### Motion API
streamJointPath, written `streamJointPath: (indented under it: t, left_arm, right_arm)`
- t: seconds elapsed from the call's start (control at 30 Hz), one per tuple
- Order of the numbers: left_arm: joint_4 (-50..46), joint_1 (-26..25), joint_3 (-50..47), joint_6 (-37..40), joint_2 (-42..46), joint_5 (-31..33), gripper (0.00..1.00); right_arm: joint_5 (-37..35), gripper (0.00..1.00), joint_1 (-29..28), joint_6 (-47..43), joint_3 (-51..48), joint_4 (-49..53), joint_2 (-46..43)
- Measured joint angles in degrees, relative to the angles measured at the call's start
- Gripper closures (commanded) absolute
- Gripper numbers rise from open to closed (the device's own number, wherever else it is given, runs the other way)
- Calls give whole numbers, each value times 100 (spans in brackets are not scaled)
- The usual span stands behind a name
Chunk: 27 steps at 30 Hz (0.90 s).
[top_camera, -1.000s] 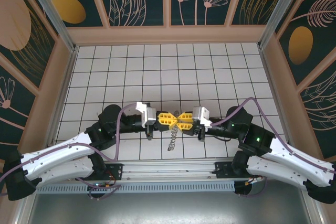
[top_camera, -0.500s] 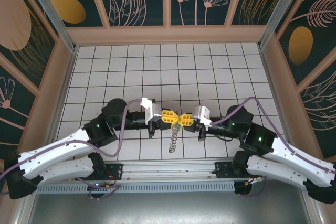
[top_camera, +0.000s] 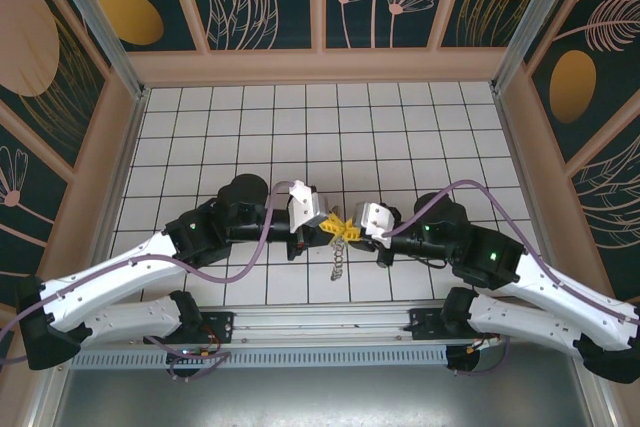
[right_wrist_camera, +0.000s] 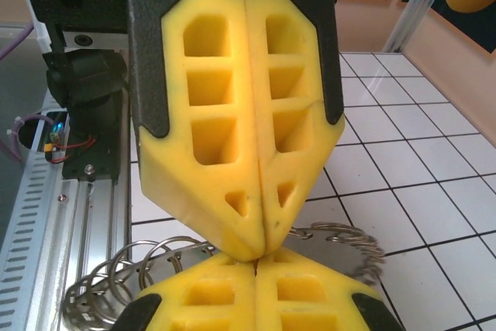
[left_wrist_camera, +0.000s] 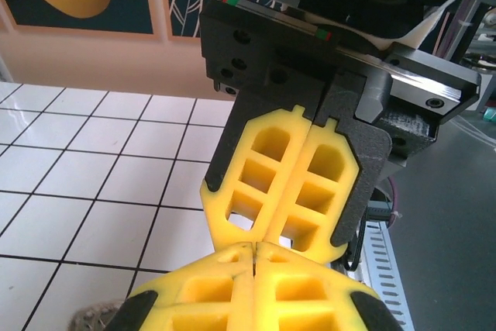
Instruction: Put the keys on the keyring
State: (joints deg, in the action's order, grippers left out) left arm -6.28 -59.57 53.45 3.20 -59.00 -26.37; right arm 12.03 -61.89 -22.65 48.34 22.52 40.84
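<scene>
— Over on your left side, what are your fingers doing?

— My left gripper [left_wrist_camera: 254, 257] is closed, its two yellow fingers pressed seam to seam with no gap between them. The tips point in toward the middle, above the white tiled table [top_camera: 400, 147]. I can't tell if a strand of wire is pinched at the very tip.

— And the keyring?

— The keyring [top_camera: 338, 262] hangs just under the spot where my two sets of fingertips meet. It is a short string of thin metal loops dangling toward the near edge of the tiles. From my right wrist I see its coils spreading out on either side behind the tips.

— How do you expect it to handle?

— Light, I'd judge, and limp as a chain. Each loop is stiff wire, but the whole string should swing and twist as I move. Bare metal will likely slip against my smooth pads. I'd take it on one loop, across the wire and right at the fingertips, leaving the neighbouring loop free to be spread apart.

— What about the keys?

— I can't pick them out; they are either too small or hidden behind my fingers.

— And on your right?

— My right gripper [right_wrist_camera: 256, 269] is closed too, fingers tight together, meeting the left one tip to tip. I can't tell whether it has a loop nipped between them.
</scene>
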Motion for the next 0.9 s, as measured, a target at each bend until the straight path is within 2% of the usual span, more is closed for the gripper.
streamJointPath:
  t: [0.17, 0.23, 0.33, 0.5, 0.67, 0.9]
  left_arm:
    - [17, 0, 0, -28, 72, -15, 100]
    - [129, 0, -52, -74, 190, -13, 100]
    - [470, -7, -293, -184, 481, -7, 100]
    - [1115, -4, -739, -334, 960, -39, 100]
    - [1602, -4, -872, -387, 1014, -107, 100]
    - [2227, -4, -1209, -481, 1078, -262, 100]
  right_arm:
    - [61, 99, -7, -85, 11, -44, -20]
    - [142, 90, -9, -87, -59, -264, -85]
    - [350, 83, -35, -52, -245, -673, -223]
    - [728, 83, -37, -37, -522, -1080, -400]
    - [992, 81, -48, -37, -621, -1318, -483]
    - [1019, 77, -48, 76, -767, -1615, -675]
